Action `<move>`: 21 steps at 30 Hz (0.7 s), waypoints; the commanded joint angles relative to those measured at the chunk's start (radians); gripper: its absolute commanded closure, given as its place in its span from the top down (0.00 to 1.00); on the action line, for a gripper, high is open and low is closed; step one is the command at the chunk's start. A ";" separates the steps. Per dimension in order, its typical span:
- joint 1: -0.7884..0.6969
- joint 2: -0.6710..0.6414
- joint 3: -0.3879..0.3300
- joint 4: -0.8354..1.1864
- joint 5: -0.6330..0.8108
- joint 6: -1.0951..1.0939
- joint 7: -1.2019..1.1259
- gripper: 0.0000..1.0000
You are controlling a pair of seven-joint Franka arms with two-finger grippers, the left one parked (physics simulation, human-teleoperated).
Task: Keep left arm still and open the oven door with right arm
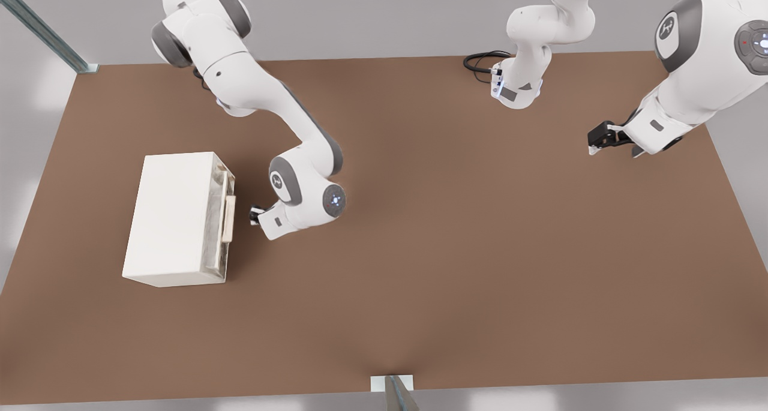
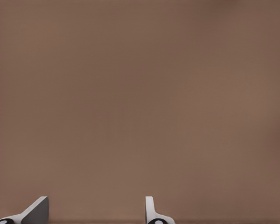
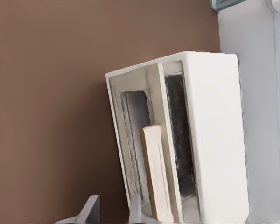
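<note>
Reaching in low on the front view's left, the right arm (image 1: 264,105) brings its gripper (image 1: 254,215) up just beside the oven (image 1: 174,219), level with the pale bar handle (image 1: 228,219) but not touching it. The jaws are spread, and in the right wrist view both fingertips show at the edge of the frame with the handle (image 3: 156,172) close ahead and nothing held between them. The oven sits on the left part of the brown worktop (image 1: 450,249), its cream top facing up. The oven door (image 1: 219,219) faces the front view's right, towards the gripper. From the wrist camera the door (image 3: 144,144) appears to stand slightly off the oven body, with dark glass behind the handle.
</note>
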 commanded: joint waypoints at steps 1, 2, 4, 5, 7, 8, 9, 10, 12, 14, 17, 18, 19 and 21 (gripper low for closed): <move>-0.085 -0.002 -0.002 0.099 0.225 -0.025 -0.174 1.00; -0.150 -0.002 -0.002 0.155 0.266 -0.024 -0.337 1.00; -0.279 -0.040 0.001 0.220 0.343 0.012 -0.607 1.00; -0.348 -0.097 0.007 0.200 0.432 0.016 -0.710 1.00; -0.459 -0.308 0.006 0.030 0.594 0.131 -0.793 1.00; -0.462 -0.345 0.001 0.008 0.592 0.134 -0.814 1.00; -0.464 -0.357 -0.001 0.008 0.567 0.134 -0.840 1.00; -0.464 -0.368 -0.001 0.007 0.544 0.137 -0.842 1.00; -0.468 -0.388 -0.001 0.000 0.539 0.171 -0.854 1.00; -0.470 -0.390 -0.001 -0.003 0.532 0.171 -0.849 1.00; -0.471 -0.388 -0.002 -0.003 0.532 0.171 -0.842 1.00; -0.471 -0.388 -0.002 -0.003 0.530 0.171 -0.842 1.00; -0.471 -0.388 -0.002 -0.003 0.530 0.171 -0.842 1.00; -0.471 -0.388 -0.002 -0.003 0.530 0.171 -0.845 1.00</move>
